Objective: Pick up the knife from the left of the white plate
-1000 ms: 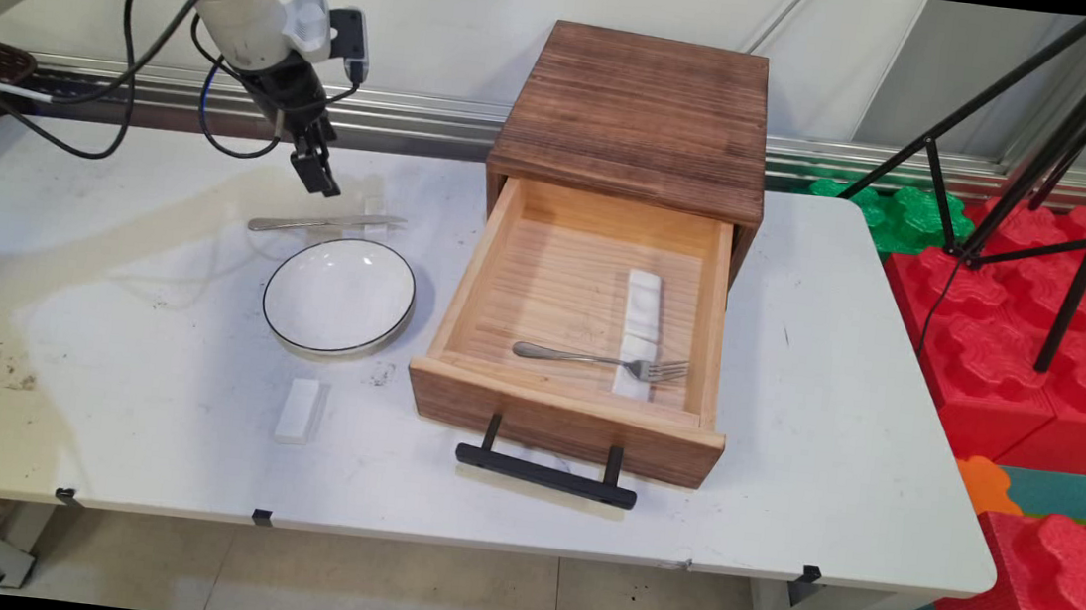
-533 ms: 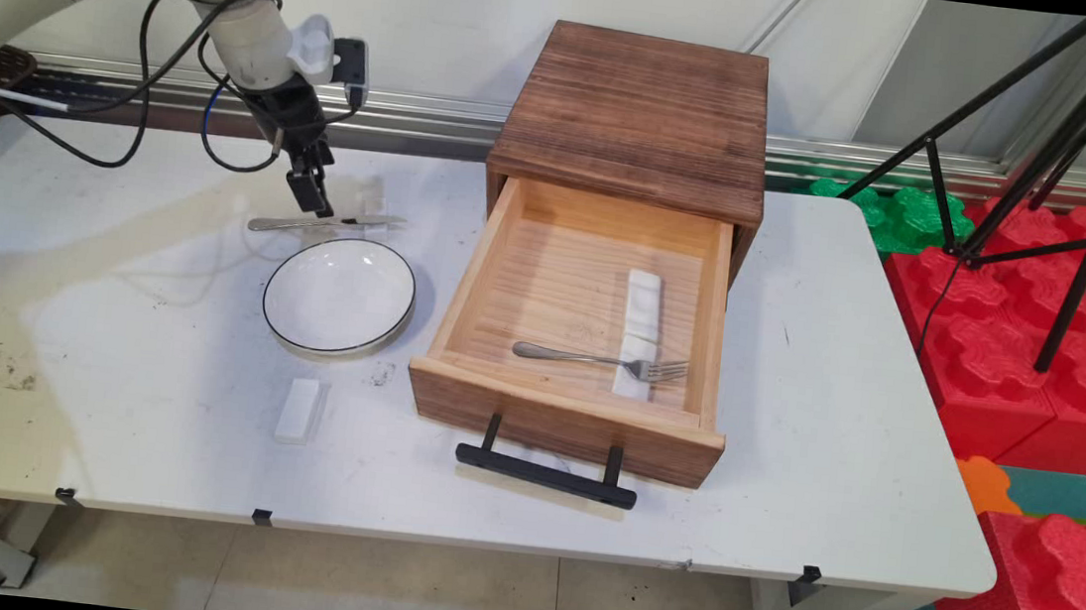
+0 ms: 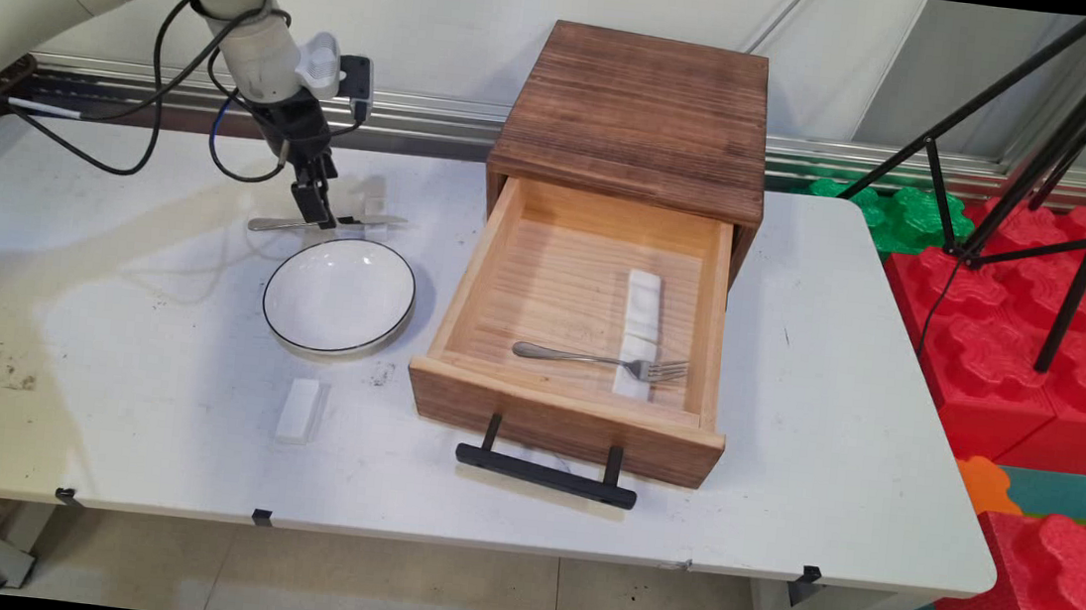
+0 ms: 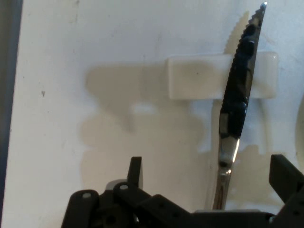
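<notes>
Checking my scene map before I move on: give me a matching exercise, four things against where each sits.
Things:
1. knife
2. fork
3. plate
4. gripper

Places:
A. inside the open drawer, tines on a white block
B. blade across a white rest, beyond the plate
C. low over the knife's handle, fingers apart
D. on the table, left of the drawer

Pairs: 1-B, 2-A, 3-D, 4-C

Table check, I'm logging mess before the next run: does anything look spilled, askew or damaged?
Nothing spilled or broken. The table has dark scuffs at its left edge. The knife and fork each rest tilted on a white block, which looks deliberate.
</notes>
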Controlling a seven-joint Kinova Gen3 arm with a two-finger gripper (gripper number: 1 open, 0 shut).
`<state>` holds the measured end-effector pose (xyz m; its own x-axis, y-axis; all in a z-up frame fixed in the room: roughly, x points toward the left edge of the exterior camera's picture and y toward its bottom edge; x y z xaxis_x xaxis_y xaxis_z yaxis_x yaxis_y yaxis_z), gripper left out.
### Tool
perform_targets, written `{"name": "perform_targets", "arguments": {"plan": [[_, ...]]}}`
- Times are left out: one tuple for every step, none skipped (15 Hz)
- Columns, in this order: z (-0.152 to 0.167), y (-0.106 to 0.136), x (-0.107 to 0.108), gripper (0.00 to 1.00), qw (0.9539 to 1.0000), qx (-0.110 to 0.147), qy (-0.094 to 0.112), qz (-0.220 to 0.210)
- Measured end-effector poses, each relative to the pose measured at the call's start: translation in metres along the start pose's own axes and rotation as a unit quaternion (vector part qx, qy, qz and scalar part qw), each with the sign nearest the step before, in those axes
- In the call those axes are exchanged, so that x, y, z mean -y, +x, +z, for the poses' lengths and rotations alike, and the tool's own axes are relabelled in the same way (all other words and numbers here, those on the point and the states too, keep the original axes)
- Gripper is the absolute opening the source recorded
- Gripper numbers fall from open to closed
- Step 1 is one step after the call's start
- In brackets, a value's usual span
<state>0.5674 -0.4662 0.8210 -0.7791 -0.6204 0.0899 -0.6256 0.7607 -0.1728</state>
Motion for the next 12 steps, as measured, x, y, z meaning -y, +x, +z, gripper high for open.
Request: {"name": "perform_targets", "arguments": {"plan": [[0.002, 0.0, 0.001, 1.0, 1.0, 0.0, -0.001, 0.0], [0.004, 0.0, 0.001, 1.0, 1.0, 0.0, -0.003, -0.001], [0.006, 0.0, 0.001, 1.0, 1.0, 0.0, -0.006, -0.001], [0.008, 0.0, 0.001, 1.0, 1.0, -0.001, -0.008, -0.003], [0.009, 0.0, 0.001, 1.0, 1.0, -0.001, -0.009, -0.004], [0.01, 0.0, 0.002, 1.0, 0.9999, -0.001, -0.01, -0.005], [0.012, 0.0, 0.002, 1.0, 0.9999, -0.001, -0.011, -0.006], [0.013, 0.0, 0.003, 1.0, 0.9999, -0.001, -0.012, -0.007], [0.013, -0.001, 0.003, 1.0, 0.9999, -0.001, -0.013, -0.007], [0.014, -0.001, 0.003, 1.0, 0.9999, -0.001, -0.014, -0.008], [0.015, -0.001, 0.003, 1.0, 0.9999, -0.001, -0.015, -0.008], [0.015, -0.001, 0.003, 0.0, 0.9998, -0.001, -0.016, -0.009]]}}
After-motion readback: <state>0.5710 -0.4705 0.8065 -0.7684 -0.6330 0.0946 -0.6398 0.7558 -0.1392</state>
